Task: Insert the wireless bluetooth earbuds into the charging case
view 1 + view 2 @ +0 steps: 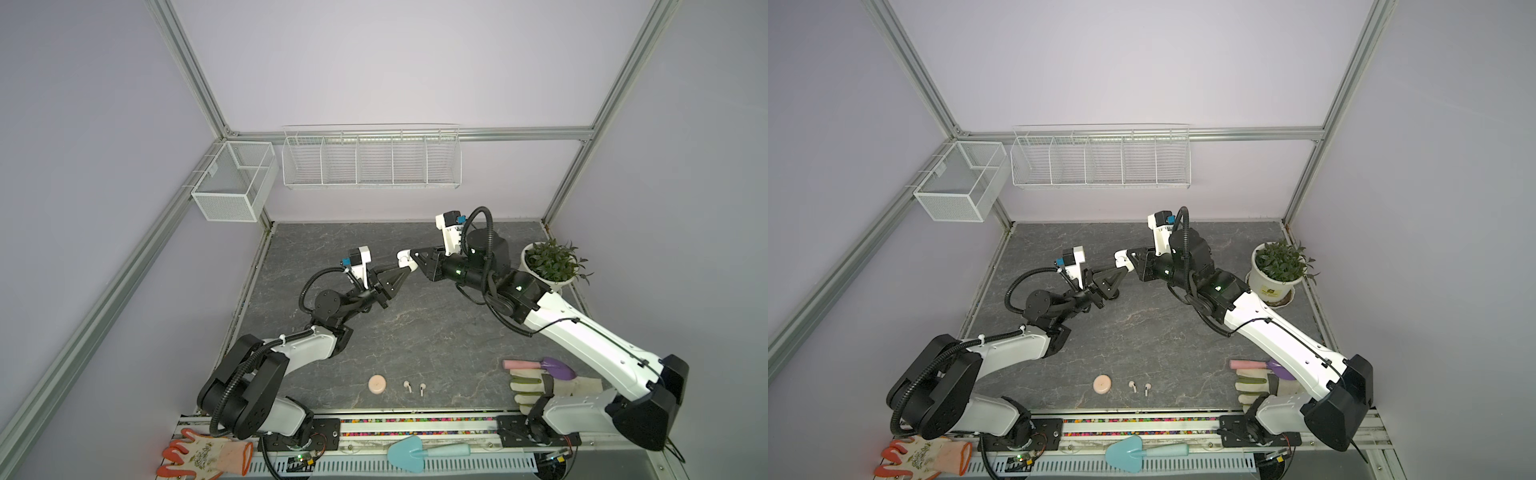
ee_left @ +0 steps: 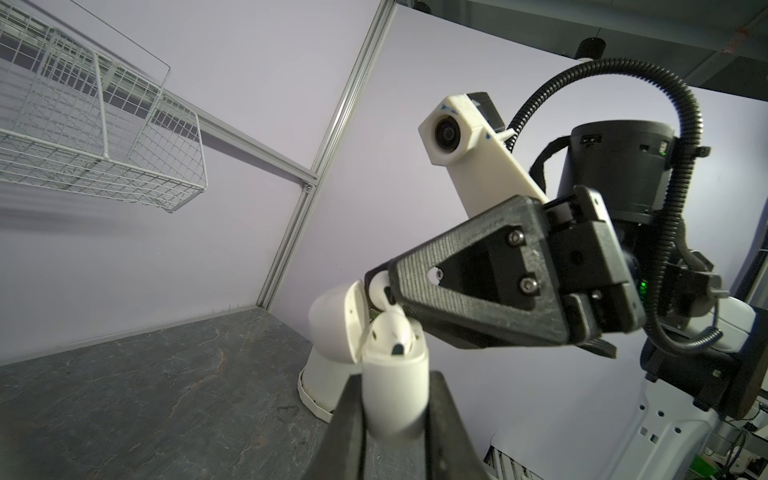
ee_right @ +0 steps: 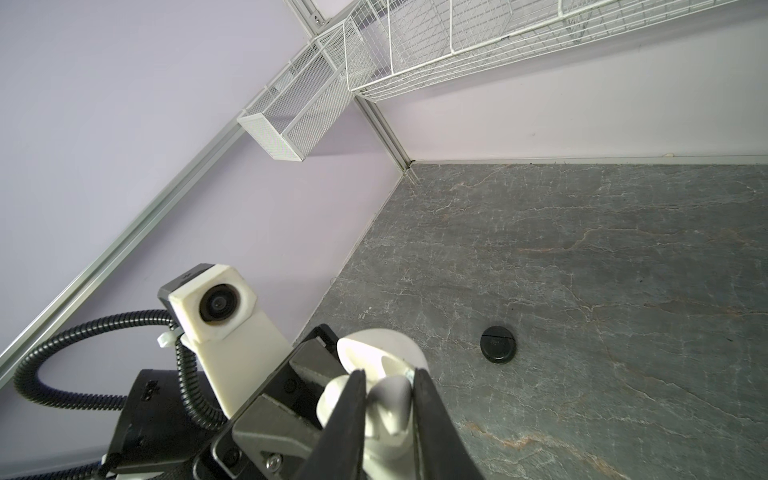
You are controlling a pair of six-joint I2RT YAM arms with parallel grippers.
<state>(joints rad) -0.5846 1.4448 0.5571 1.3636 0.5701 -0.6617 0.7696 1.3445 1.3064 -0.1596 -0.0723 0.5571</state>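
My left gripper (image 2: 395, 380) is shut on a white charging case (image 2: 395, 386), held in the air over the middle of the table with its lid (image 2: 332, 324) open. One white earbud (image 2: 392, 332) sits in the case. My right gripper (image 3: 390, 374) meets it from the right, shut on a second white earbud (image 3: 395, 399) at the case mouth. Both top views show the grippers tip to tip at the case (image 1: 404, 259) (image 1: 1122, 258). Two pale pink earbuds (image 1: 407, 386) (image 1: 422, 389) lie near the front edge beside a round pink case (image 1: 377, 384).
A black round case (image 3: 497, 344) lies on the table below the grippers. A potted plant (image 1: 550, 264) stands at the right. A glove (image 1: 536, 384) and purple trowel (image 1: 557, 368) lie front right. Wire baskets (image 1: 370, 158) hang on the back wall.
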